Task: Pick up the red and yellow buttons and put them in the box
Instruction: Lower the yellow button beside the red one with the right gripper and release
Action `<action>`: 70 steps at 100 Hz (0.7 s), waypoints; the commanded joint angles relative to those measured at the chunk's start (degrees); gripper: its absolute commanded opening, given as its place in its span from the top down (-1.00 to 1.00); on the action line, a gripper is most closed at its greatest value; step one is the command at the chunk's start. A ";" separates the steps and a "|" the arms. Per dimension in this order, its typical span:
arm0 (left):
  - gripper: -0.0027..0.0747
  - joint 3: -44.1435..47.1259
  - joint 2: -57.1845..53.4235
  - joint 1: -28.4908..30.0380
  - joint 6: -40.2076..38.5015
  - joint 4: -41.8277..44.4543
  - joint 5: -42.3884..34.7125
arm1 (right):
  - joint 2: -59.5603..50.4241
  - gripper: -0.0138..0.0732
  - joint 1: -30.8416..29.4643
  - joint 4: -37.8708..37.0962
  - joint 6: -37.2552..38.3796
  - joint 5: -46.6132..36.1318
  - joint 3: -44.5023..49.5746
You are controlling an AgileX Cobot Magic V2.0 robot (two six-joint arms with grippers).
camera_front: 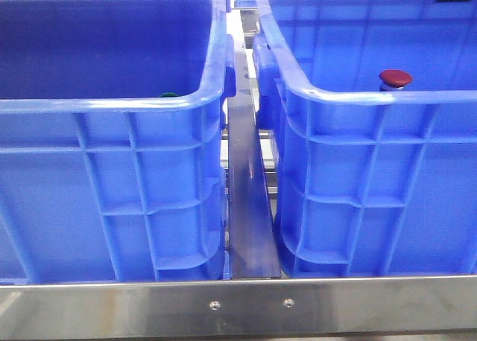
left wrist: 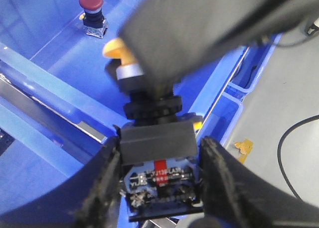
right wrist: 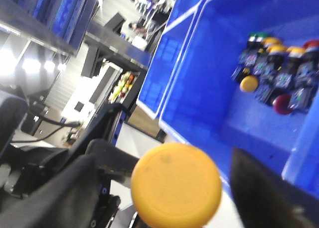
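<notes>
Looks like a handover or carry step: the left gripper (left wrist: 159,188) is clamped on the yellow button's (left wrist: 157,148) black body while the right gripper (right wrist: 169,188) seems to pinch its cap (blurry, hard to say). The red button (camera_front: 395,77) sits in the right-hand crate (camera_front: 373,95); next the yellow one needs lowering in clear of the rim, with more buttons (right wrist: 276,73) piled in a crate corner

I see two tall blue crates, the left crate (camera_front: 112,170) and the right crate (camera_front: 373,177), with only a narrow metal channel (camera_front: 250,199) between their walls, too tight for a gripper. The right crate's floor is mostly bare around the red button (camera_front: 395,78) standing near its back wall; entry is from above.
</notes>
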 commanded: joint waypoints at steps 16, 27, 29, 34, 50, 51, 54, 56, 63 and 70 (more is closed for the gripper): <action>0.98 -1.59 -1.43 -0.42 -0.12 0.98 -4.01 | -0.24 0.35 0.75 6.14 -0.20 1.79 -2.06; 0.92 -1.59 -1.43 -0.32 -0.13 0.98 -3.41 | -0.24 0.38 0.75 6.14 -0.25 1.74 -2.06; 0.87 -1.59 -1.43 -0.32 -0.13 0.98 -3.07 | -0.24 0.38 0.75 6.14 -0.25 1.74 -2.06; 0.71 -1.70 -1.43 -0.32 -0.13 1.08 -2.06 | -0.24 0.38 0.75 6.14 -0.39 1.74 -2.06; -0.16 -1.83 -1.43 -0.11 -0.23 1.08 -1.00 | -0.24 0.38 0.75 6.14 -1.64 1.20 -2.06; -0.23 -1.83 -1.43 -0.11 -0.36 1.08 -1.00 | -0.24 0.38 0.75 6.14 -1.73 1.15 -2.06; -0.36 -1.83 -1.43 -0.01 -0.59 1.27 -1.00 | -0.29 0.38 0.75 6.14 -2.32 0.62 -2.06; -0.44 -1.83 -1.43 0.26 -0.66 1.40 -1.00 | -0.29 0.38 0.75 6.14 -2.69 0.20 -2.06; -0.57 -1.83 -1.43 1.23 -1.51 1.39 -1.11 | -0.29 0.38 0.67 6.14 -3.83 -1.67 -2.13; -0.57 -1.83 -1.43 2.73 -2.11 0.89 -0.86 | -0.29 0.38 0.67 6.14 -5.37 -3.88 -2.58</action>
